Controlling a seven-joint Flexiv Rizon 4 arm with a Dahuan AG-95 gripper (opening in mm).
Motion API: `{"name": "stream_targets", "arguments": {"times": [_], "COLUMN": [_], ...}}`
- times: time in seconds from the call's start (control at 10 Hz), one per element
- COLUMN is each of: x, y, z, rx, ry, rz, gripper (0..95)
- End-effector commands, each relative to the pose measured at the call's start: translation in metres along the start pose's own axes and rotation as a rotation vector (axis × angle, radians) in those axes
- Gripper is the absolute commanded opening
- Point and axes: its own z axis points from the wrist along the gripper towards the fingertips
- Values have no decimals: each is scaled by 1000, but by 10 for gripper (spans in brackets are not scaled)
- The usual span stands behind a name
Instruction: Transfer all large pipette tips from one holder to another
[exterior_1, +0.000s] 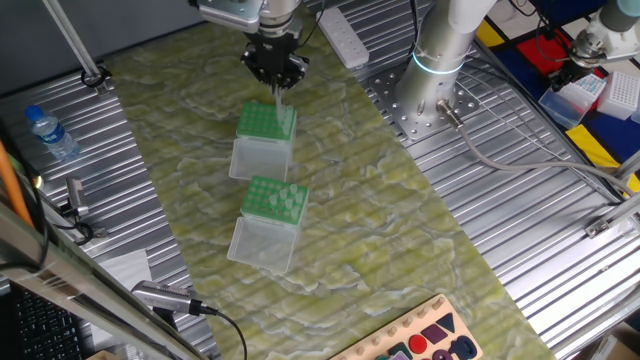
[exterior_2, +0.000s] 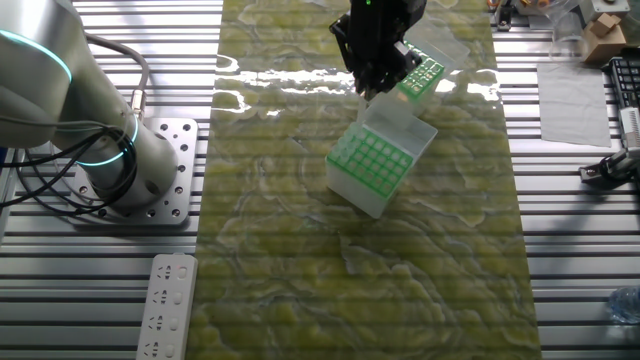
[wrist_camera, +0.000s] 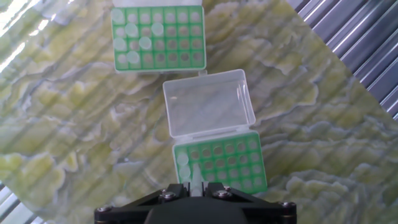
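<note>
Overhead, tool (wrist_camera: 196, 186) with one tip (wrist_camera: 196, 176); several tips (wrist_camera: 134, 40) in far holder (wrist_camera: 158, 38).

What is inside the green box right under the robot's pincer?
In the near green box, at least three whitish tips sit in holes at its left edge, and the pincer holds another tip above it. The other holes look empty. The pincer hides the bottom row.

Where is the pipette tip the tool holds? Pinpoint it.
In the hand view, the pipette tip sits between the fingers of the tool, over the left columns of the near green rack, below that box's open clear lid.
</note>
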Motion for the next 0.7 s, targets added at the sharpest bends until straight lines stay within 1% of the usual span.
{"name": "stream_targets", "arguments": {"times": [0.1,0.3,0.5,0.6,0.7], "x": [2,4,3,1,0], "y": [0,-1,-2,-3,-4], "z": [3,10,14,18,23], "rx": [0,-4,-8,-6,-5], "ry": [-1,-9,-11,-14,-22], "rz": [-3,-7,-7,-29,-36], "gripper": [0,0,0,190,190]}}
